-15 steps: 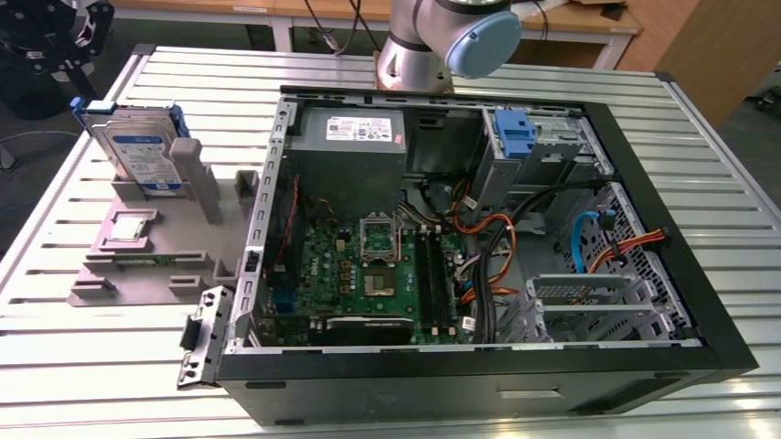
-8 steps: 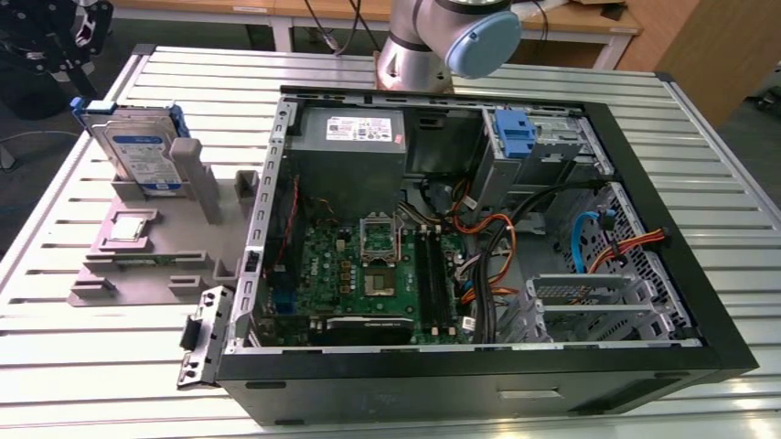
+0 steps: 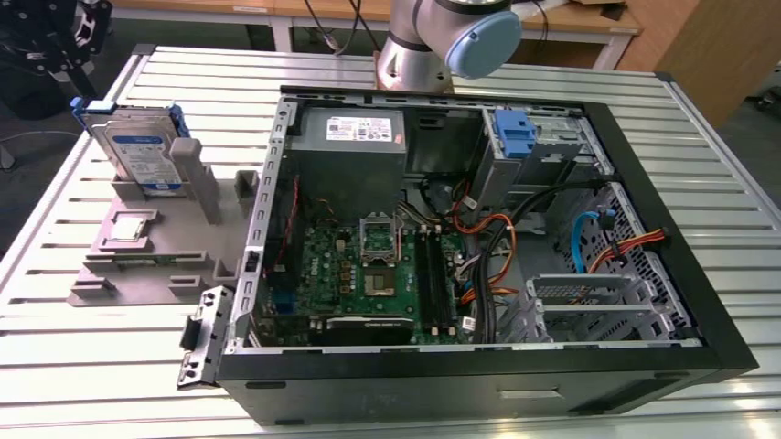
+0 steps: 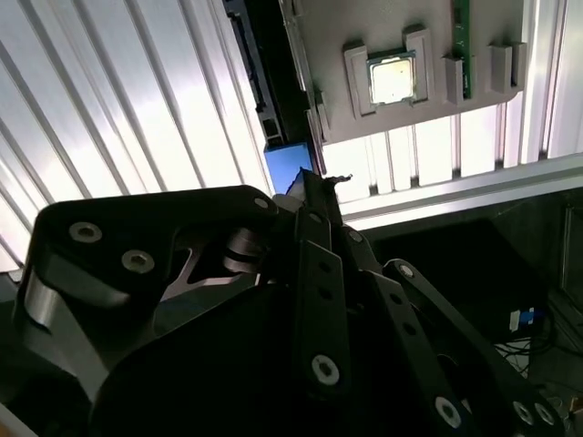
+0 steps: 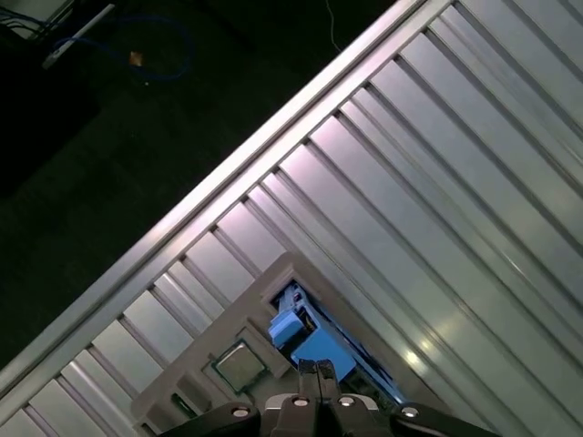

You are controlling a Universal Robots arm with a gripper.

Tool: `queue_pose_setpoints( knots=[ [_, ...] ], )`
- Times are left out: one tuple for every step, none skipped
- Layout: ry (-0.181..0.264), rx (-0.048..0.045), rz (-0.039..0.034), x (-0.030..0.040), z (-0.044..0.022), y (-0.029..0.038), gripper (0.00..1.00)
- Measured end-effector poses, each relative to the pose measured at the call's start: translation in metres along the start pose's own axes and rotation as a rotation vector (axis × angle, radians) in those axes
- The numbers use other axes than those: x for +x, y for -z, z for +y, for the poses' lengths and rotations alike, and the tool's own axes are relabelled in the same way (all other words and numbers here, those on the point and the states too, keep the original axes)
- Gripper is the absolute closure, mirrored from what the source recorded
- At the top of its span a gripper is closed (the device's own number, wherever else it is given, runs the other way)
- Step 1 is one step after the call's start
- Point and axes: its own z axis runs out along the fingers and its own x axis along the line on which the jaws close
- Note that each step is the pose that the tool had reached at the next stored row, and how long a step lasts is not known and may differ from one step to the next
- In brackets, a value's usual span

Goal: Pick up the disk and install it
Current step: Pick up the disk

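Note:
The disk [image 3: 141, 151] is a silver drive with a white-and-blue label in a blue carrier. It stands upright on its edge in a grey holder [image 3: 146, 247] at the exterior view's left, outside the computer case. My black gripper [image 3: 80, 78] hangs just above the disk's far top corner, apart from it. In the first wrist view the fingertips [image 5: 315, 370] are pressed together, with the blue carrier [image 5: 319, 346] right beyond them. In the second wrist view a corner of the blue carrier [image 4: 284, 166] shows past the gripper [image 4: 314, 182], which is shut with nothing in it.
The open computer case [image 3: 720, 302] lies on the slatted metal table [image 3: 73, 366] at the exterior view's right. Inside are a grey power supply [image 3: 354, 137], a motherboard, cables, and a metal cage with a blue tab [image 3: 518, 137]. A processor chip [image 4: 392, 77] sits on the grey holder.

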Motion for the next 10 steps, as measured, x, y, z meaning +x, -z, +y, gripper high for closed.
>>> queue_pose_setpoints(
  knots=[
    [0.005, -0.0001, 0.0001, 0.0000, 0.0000, 0.0000, 0.90],
    [0.011, -0.0002, 0.0002, 0.0000, 0.0000, 0.0000, 0.90],
    [0.016, -0.0004, 0.0003, 0.0000, 0.0000, 0.0000, 0.90],
    [0.022, -0.0005, 0.0004, 0.0000, 0.0000, 0.0000, 0.90],
    [0.028, -0.0006, 0.0004, 0.0000, 0.0000, 0.0000, 0.90],
    [0.034, -0.0007, 0.0006, 0.0000, 0.0000, 0.0000, 0.90],
    [0.039, -0.0009, 0.0007, 0.0000, 0.0000, 0.0000, 0.90],
    [0.045, -0.0010, 0.0008, 0.0000, 0.0000, 0.0000, 0.90],
    [0.052, -0.0011, 0.0009, 0.0000, 0.0000, -0.0001, 0.90],
    [0.059, -0.0013, 0.0011, 0.0000, 0.0000, -0.0001, 0.90]
  ],
)
